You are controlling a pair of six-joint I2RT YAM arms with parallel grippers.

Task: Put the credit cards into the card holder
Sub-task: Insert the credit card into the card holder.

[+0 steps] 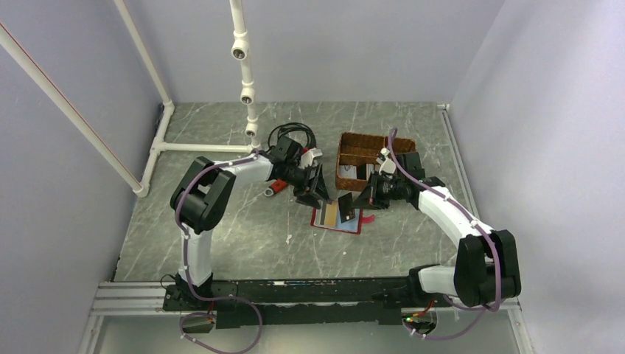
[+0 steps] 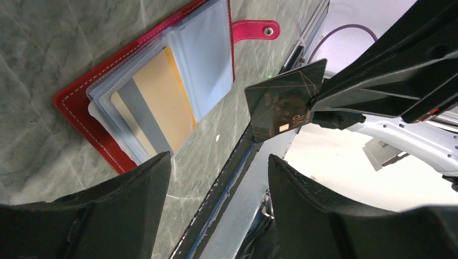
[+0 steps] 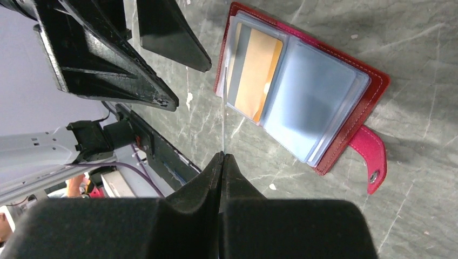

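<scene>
While the card holder [image 1: 337, 218] is lying open on the desk [image 1: 221, 228] at the centre of the overhead view, the right gripper [image 1: 361, 200] is pinching a dark card [image 1: 345, 207] just above it. The left gripper [image 1: 317, 190] is hovering beside the holder's upper left corner, jaws apart and gripping nothing. A wicker basket [image 1: 368, 151] is sitting behind; what it is holding is too small to tell.

From the left wrist, the holder is showing clear plastic sleeves, with a tan card [image 2: 162, 91] already sitting in one at the left of the frame. The dark card [image 2: 283, 102] is hanging tilted at the centre, clear of the sleeves. By my judgement the step is going best if the right arm is lowering one card corner into a sleeve mouth at a shallow angle while the left gripper is pressing the red cover flat. Which sleeve mouth is facing the card is hard to make out.

From the right wrist, the card is appearing edge-on as a thin line rising from the closed fingertips [image 3: 213, 172], so its tilt is hard to read. The snap tab [image 3: 372, 156] is lying at the lower right, and the left arm is being cut off at the top edge.
</scene>
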